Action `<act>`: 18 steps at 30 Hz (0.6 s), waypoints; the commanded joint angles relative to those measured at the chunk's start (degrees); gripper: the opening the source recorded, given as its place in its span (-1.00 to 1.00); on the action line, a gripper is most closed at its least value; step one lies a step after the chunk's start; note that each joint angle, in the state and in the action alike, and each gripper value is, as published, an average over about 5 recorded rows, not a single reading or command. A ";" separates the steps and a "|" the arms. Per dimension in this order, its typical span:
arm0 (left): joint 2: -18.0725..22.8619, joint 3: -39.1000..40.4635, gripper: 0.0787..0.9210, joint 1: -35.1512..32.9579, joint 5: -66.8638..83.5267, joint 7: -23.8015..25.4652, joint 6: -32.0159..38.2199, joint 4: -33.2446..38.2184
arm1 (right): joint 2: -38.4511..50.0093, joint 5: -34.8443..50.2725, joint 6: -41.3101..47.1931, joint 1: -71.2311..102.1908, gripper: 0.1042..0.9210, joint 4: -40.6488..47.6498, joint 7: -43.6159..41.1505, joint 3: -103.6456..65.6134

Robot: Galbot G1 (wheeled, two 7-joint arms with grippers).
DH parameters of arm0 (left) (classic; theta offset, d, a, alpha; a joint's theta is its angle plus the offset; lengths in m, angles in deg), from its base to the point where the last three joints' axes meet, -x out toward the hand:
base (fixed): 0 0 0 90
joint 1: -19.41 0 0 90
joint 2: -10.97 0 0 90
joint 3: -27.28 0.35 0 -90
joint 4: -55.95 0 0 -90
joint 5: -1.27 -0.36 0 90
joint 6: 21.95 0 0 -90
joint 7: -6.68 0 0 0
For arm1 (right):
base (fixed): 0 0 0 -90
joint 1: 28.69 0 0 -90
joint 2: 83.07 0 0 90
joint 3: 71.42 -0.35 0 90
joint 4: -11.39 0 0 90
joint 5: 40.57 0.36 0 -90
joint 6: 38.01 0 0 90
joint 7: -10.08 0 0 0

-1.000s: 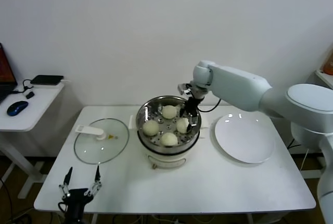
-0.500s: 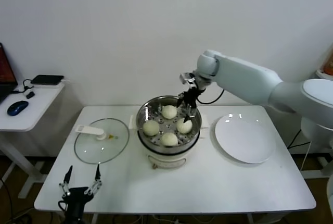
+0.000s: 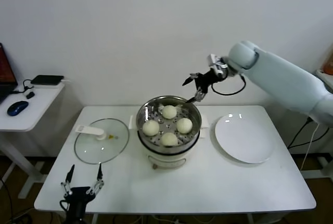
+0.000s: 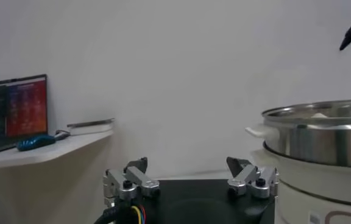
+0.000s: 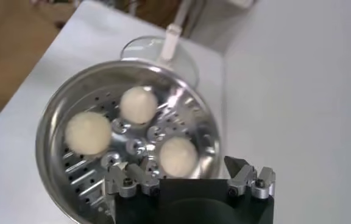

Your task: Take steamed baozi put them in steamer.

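A white table (image 3: 218, 182) stands before a white wall. Your steamer (image 3: 167, 130) holds four baozi (image 3: 169, 112). Your right gripper (image 3: 193, 87) hovers above its far rim, fingers spread, empty. Your left gripper (image 3: 81, 178) waits, spread, at the table's near edge.

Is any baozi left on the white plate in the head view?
No, the white plate is bare; all four baozi sit inside the steamer.
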 commanded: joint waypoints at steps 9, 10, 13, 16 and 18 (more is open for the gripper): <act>0.16 3.11 0.77 0.42 -1.58 -1.37 -1.04 0.82 | 20.49 1.07 -8.47 46.98 0.76 -21.20 28.04 -49.95; 0.19 3.28 0.77 0.31 -1.64 -1.45 -1.01 0.87 | 19.71 0.65 -9.18 50.76 0.76 -22.17 29.95 -53.77; 0.31 3.79 0.77 -0.01 -1.89 -1.66 -0.93 1.02 | 16.20 -1.01 -11.12 61.73 0.76 -25.13 35.21 -64.12; 0.40 4.33 0.77 -0.06 -2.19 -1.76 -0.94 1.14 | 11.56 -2.01 -12.95 70.51 0.76 -27.49 40.05 -71.52; 0.40 4.77 0.77 0.06 -2.44 -1.84 -1.03 1.16 | 8.06 -2.55 -14.35 75.29 0.76 -28.52 42.88 -75.09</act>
